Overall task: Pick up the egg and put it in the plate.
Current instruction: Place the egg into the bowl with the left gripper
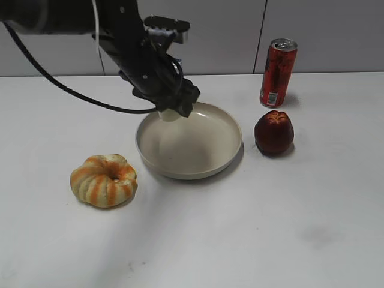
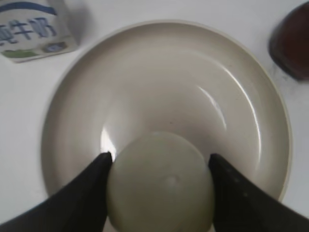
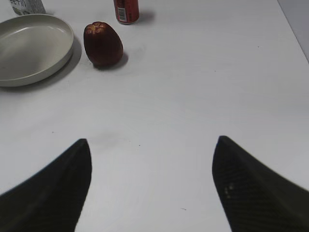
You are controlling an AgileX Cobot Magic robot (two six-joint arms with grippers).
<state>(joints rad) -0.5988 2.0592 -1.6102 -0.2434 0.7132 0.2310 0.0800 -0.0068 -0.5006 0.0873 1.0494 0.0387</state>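
My left gripper (image 1: 174, 111) is shut on the pale egg (image 2: 161, 183) and holds it above the far-left inside of the beige plate (image 1: 222, 159). In the left wrist view the egg fills the gap between the two black fingers (image 2: 159, 166), with the plate's (image 2: 159, 72) inside right below it. The egg shows in the exterior view (image 1: 170, 115) as a pale patch under the fingers. My right gripper (image 3: 152, 150) is open and empty over bare table, to the right of the plate (image 3: 29, 48); it does not show in the exterior view.
An orange-striped ring bread (image 1: 104, 180) lies left front of the plate. A dark red fruit (image 1: 273, 132) and a red can (image 1: 278, 72) stand to the plate's right. A milk carton (image 2: 34, 29) stands beyond the plate in the left wrist view.
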